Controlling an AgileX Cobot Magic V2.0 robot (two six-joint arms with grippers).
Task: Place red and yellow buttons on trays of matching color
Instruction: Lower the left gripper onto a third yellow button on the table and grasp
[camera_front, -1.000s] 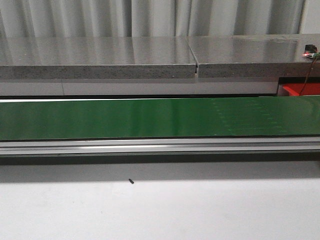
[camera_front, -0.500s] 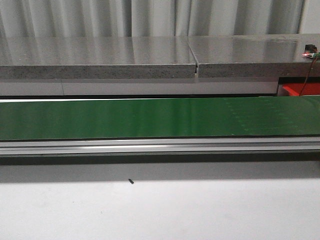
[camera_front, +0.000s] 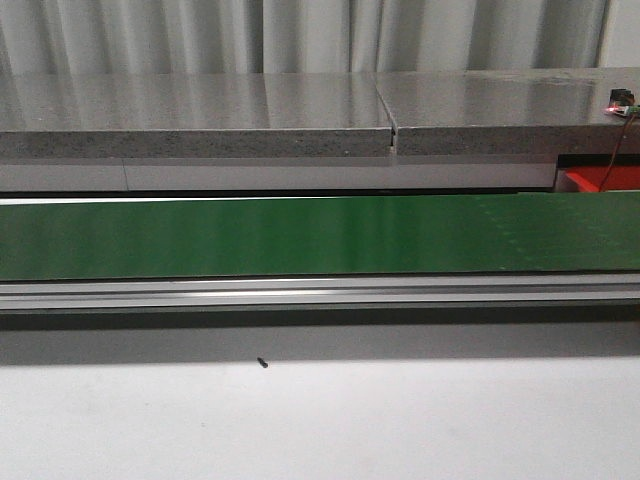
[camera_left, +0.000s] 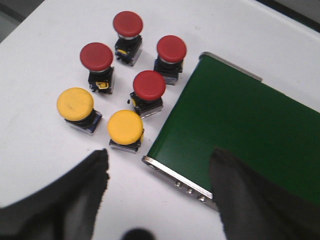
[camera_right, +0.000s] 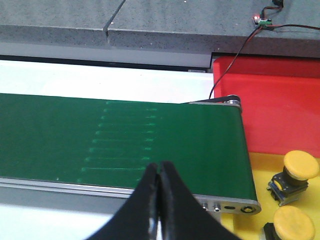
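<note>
Red buttons: four (camera_left: 149, 85) stand on the white counter (camera_left: 40, 60), beside the end of the green belt (camera_left: 250, 120).
Yellow buttons: two (camera_left: 125, 126) sit next to the red ones; two more (camera_right: 301, 166) lie on the yellow tray (camera_right: 260, 172).
Red tray: (camera_right: 272, 100) just past the belt's end, bordering the yellow tray.
My left hand: (camera_left: 157, 182) open, fingers spread above the yellow buttons and the belt's corner.
My right hand: (camera_right: 159, 172) closed, fingertips together, empty, over the belt's near edge.
Circuit board: (camera_right: 262, 21) on the grey ledge (camera_right: 150, 20), red light on.
</note>
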